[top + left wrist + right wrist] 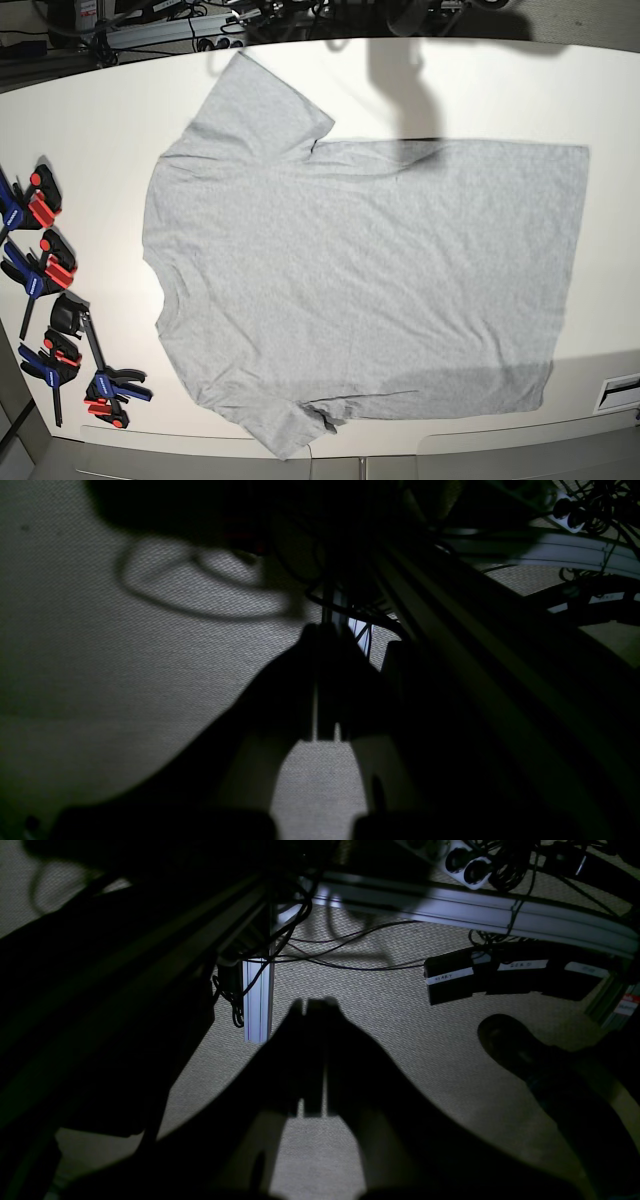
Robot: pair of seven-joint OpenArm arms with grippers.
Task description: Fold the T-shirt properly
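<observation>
Base view shows the T-shirt (360, 290) flat on the table (100, 130), collar at nine o'clock; limp and light, I'd pinch its hem corners (left gripper (327, 630) and right gripper (315, 1005) both closed, empty).

- A white bench (90, 150) carries everything in the base view.
- The T-shirt (360, 290) lies flat and spread open on it, plain grey side up, collar toward the view's left, hem toward the right, both sleeves out.
- A cluster of blue-and-red clamps (55, 320) lies along the bench's left edge, just apart from the shirt.
</observation>
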